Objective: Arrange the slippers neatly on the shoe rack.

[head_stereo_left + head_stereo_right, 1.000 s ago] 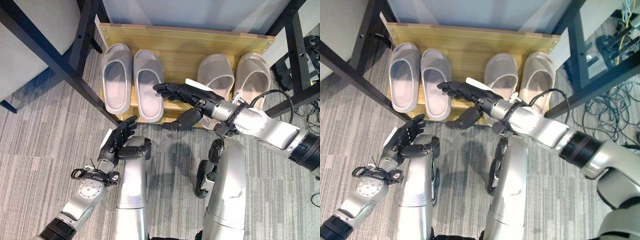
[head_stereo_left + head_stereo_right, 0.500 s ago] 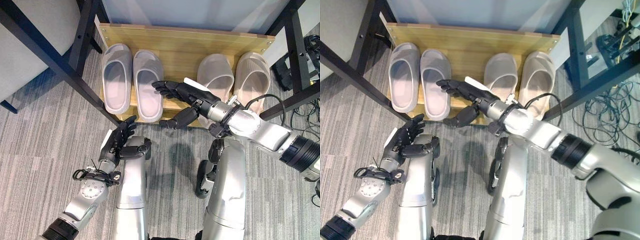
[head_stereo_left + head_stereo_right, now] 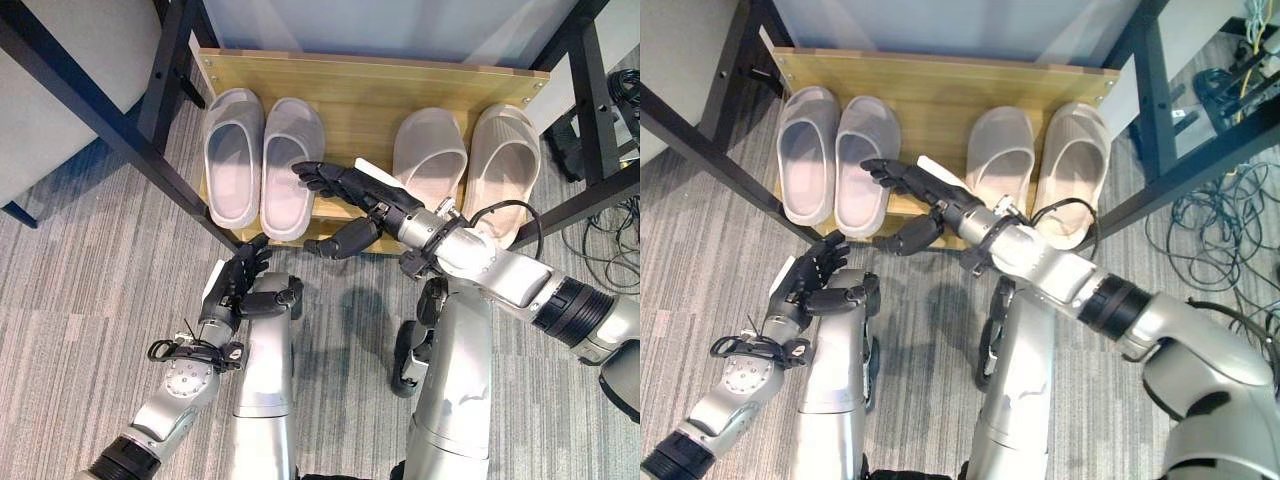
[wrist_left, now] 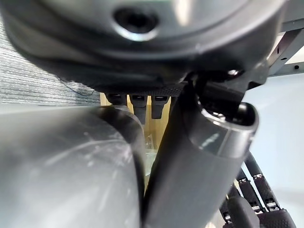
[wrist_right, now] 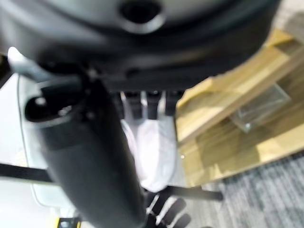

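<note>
Shoe rack (image 3: 370,85): low wooden board on the carpet, between dark frame legs.
Left pair of slippers: outer grey slipper (image 3: 233,155) and inner grey slipper (image 3: 290,165) lie on the rack just beside each other, toes toward the back. The inner one leans slightly toward its partner, and its heel reaches the front edge.
Right pair of slippers: inner beige slipper (image 3: 430,155) and outer beige slipper (image 3: 503,165) lie side by side; the heel of the outer one overhangs the front edge.
Right hand (image 3: 355,192): reaches across from the right; straight fingers lie against the inner grey slipper's right flank, thumb hanging below at the rack's front edge. Nothing is gripped.
Reason for pose: judged to be a flat-fingered sideways push, closing the slipper up against its partner rather than lifting it.
Left hand (image 3: 238,283): low over the carpet, near the rack's front, fingers relaxed and holding nothing; idle.
Progress: all four slippers are on the rack; only final straightening seems outstanding.
Risk: too firm a push may skew the outer grey slipper.
</note>
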### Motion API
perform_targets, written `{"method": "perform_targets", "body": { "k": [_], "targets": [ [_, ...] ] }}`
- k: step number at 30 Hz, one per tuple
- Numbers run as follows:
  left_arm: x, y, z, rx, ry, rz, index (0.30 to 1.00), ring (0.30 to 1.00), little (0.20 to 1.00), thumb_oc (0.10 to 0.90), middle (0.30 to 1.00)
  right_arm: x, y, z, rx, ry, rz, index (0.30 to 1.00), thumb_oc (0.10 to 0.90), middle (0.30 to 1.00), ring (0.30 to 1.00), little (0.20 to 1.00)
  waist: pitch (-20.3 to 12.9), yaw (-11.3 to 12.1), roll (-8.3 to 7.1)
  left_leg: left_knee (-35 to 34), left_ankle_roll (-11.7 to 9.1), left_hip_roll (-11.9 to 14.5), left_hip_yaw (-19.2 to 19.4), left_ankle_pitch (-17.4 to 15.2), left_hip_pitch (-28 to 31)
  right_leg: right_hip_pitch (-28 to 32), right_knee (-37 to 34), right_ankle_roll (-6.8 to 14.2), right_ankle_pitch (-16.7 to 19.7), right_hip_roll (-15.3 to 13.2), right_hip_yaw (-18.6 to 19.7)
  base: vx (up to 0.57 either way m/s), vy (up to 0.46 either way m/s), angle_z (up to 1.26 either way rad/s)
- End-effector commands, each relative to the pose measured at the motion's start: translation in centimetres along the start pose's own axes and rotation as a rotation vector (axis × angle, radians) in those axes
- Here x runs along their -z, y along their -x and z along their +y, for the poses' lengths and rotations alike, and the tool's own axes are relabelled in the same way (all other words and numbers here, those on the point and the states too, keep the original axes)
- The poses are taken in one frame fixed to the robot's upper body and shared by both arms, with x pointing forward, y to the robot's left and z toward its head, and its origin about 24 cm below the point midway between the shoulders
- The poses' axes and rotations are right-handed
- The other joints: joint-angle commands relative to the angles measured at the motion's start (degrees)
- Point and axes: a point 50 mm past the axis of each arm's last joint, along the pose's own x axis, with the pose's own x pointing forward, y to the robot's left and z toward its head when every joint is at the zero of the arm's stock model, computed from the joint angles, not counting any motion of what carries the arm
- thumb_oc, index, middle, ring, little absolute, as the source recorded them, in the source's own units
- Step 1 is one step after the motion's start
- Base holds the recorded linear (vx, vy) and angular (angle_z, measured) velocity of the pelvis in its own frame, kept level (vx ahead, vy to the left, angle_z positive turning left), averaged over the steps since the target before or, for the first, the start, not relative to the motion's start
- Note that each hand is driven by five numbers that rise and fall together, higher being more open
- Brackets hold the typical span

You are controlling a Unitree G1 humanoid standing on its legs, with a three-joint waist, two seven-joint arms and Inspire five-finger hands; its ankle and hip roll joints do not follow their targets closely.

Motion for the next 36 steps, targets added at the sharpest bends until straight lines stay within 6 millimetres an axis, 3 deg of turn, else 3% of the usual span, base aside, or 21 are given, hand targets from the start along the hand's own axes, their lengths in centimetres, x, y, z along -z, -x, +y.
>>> {"method": "perform_targets", "body": {
  "k": [1,18,27,36],
  "targets": [
    [-0.4,0.2,-3.3,0.065,0.072,-0.057,0.9,0.9,0.9,0.8,0.9,-4.2,-0.8,-1.7,0.093,0.021,-0.202,0.9,0.8,0.9,0.9,0.9,-2.3,3.3,1.81,-8.8,0.0,-3.8,0.3,8.0,-9.1,0.8,1.6,-7.9,-5.7,-1.5,-2.0,0.0,0.0,0.0],
    [-0.1,0.2,-3.4,0.051,0.087,-0.051,0.9,0.9,0.9,0.8,0.9,-4.1,-1.8,-1.8,0.139,0.078,-0.206,0.9,0.8,0.9,0.9,0.9,-2.3,3.5,1.91,-8.8,0.0,-3.9,0.6,8.0,-9.1,0.8,1.6,-7.9,-5.6,-1.3,-2.2,0.0,0.0,0.0],
    [-0.3,0.9,-2.3,0.036,0.075,-0.06,0.9,0.9,0.9,0.8,0.9,-8.0,1.8,-3.2,0.122,0.15,-0.387,0.9,0.8,0.9,0.9,0.9,-2.3,2.5,0.83,-8.9,-0.2,-3.6,0.3,7.8,-9.1,0.8,1.4,-8.1,-5.8,-1.3,-2.5,0.0,0.0,0.0],
    [0.0,1.9,-1.7,0.039,0.068,-0.043,0.9,0.9,0.9,0.8,0.9,-9.4,4.7,-3.6,0.085,0.152,-0.453,0.9,0.8,0.9,0.9,0.9,-2.3,1.7,0.35,-8.7,-0.5,-3.5,-0.1,8.3,-9.1,0.8,1.4,-7.9,-5.6,-1.4,-2.6,0.0,-0.002,-0.01]
  ]
}}
